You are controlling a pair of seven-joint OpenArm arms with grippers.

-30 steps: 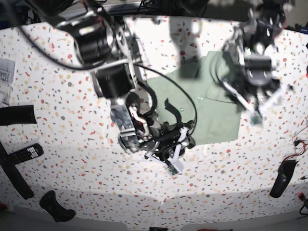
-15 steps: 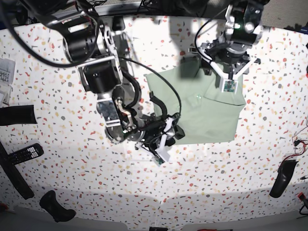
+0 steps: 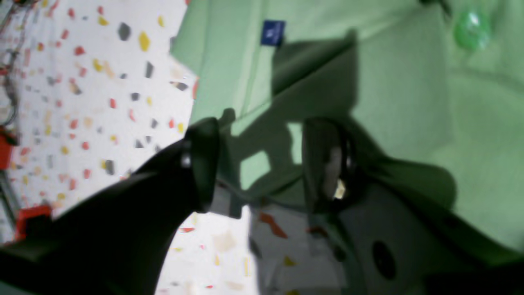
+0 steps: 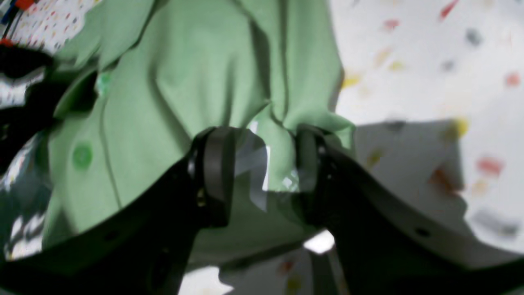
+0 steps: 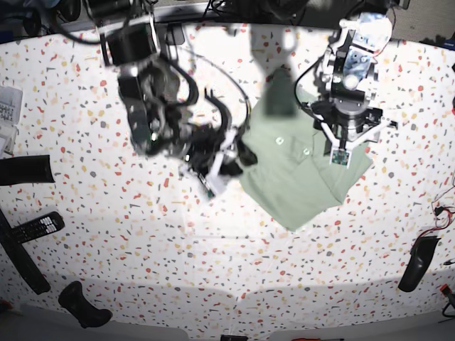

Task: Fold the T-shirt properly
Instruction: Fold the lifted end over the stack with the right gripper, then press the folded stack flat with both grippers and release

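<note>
Since the earlier frames, the right arm has drawn back toward the far left of the base view, dragging the T-shirt (image 5: 302, 177) askew; the garment now lies diagonally on the speckled counter (image 5: 106, 234), one corner pointing toward the near edge. Right fingers (image 4: 213, 172) pinch a bunched fold of the shirt's edge between them. Left fingers (image 3: 202, 159) stand apart above the shirt's border with nothing between them, the dark blue logo (image 3: 272, 32) just beyond. A green button (image 4: 82, 156) shows on the placket. A remote (image 5: 35, 227) lies well apart, at the left.
</note>
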